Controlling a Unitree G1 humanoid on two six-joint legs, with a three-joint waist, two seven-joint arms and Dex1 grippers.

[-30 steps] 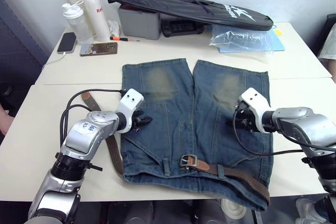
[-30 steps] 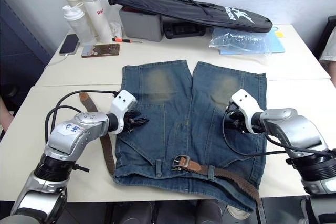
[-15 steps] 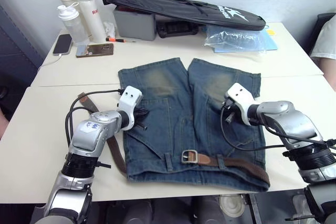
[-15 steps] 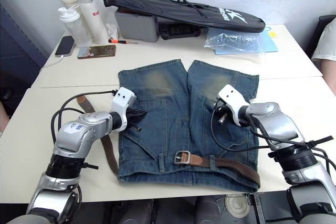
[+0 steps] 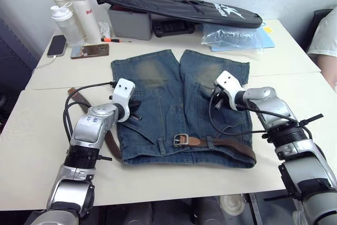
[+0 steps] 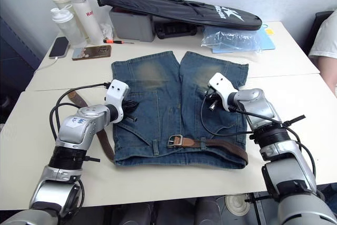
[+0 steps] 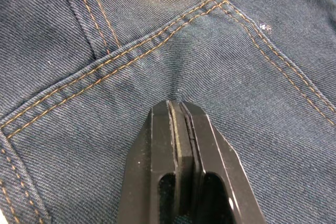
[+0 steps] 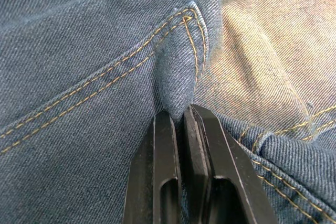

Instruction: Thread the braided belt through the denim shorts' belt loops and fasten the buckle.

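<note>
Denim shorts point(image 5: 174, 104) pinched between both tools' fingers

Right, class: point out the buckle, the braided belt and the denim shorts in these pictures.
buckle point(image 5: 179, 139): left eye view, on the silver frame at the waistband.
braided belt point(image 5: 231, 146): left eye view, on the dark woven strap right of the buckle.
denim shorts point(image 5: 158, 85): left eye view, on the left leg's faded cloth.
</note>
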